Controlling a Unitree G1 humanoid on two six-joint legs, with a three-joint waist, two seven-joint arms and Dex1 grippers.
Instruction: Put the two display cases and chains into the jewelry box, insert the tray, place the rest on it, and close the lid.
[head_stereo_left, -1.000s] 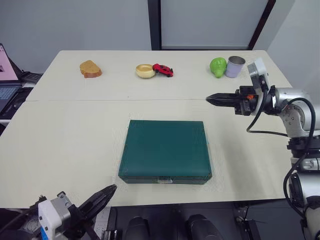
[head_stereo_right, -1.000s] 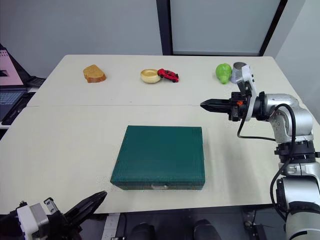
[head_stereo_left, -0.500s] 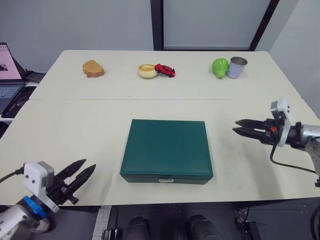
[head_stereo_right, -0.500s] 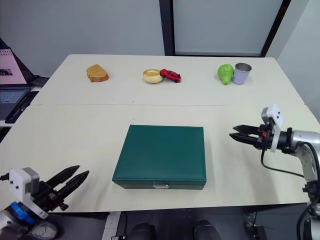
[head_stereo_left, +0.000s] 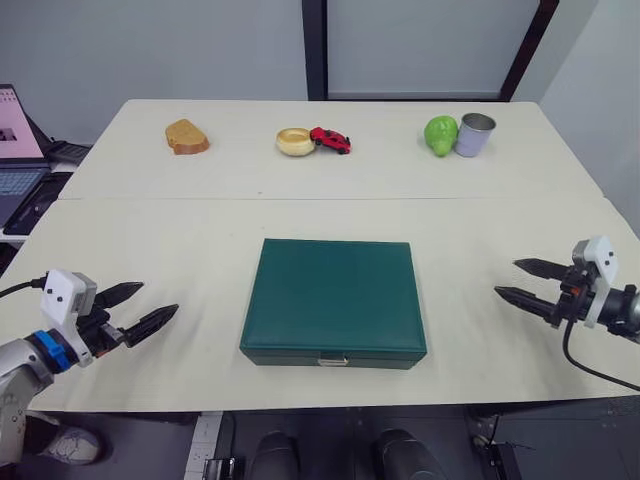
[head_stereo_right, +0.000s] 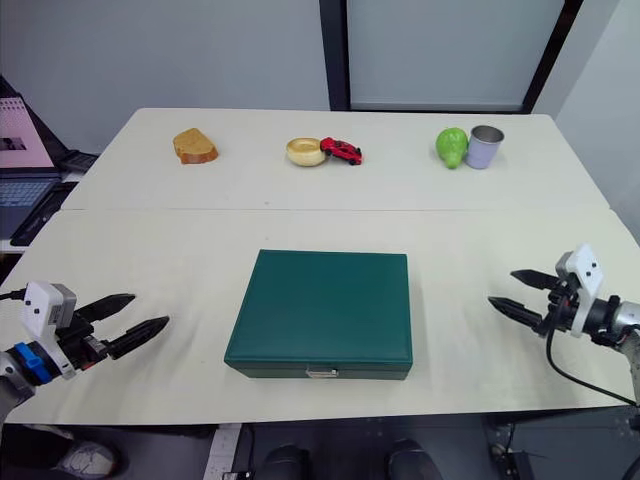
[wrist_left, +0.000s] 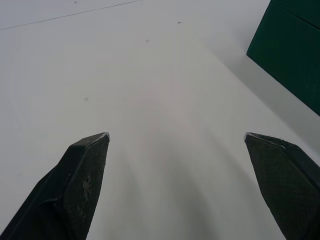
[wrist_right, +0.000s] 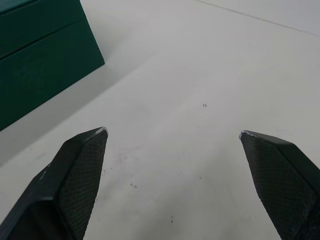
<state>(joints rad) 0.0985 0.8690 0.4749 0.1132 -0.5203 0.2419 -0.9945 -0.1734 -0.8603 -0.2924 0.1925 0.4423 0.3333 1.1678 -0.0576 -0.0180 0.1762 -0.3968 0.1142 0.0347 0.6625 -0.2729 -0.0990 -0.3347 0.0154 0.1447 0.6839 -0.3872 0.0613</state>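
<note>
Box (head_stereo_left: 333, 297) sits shut near front edge of table (head_stereo_left: 150, 230), mid-width, clasp facing me. Left gripper (head_stereo_left: 134, 309) and right gripper (head_stereo_left: 528, 281) flank it, both spread wide, empty. I reckon job's finished.

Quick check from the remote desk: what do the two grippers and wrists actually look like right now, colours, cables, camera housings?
The left gripper and the right gripper each have two black tapered, pointed fingers with finely textured pads. A white boxy housing sits on each wrist. The left wrist has blue parts and a red detail; the right has a black cable trailing back from it.
</note>
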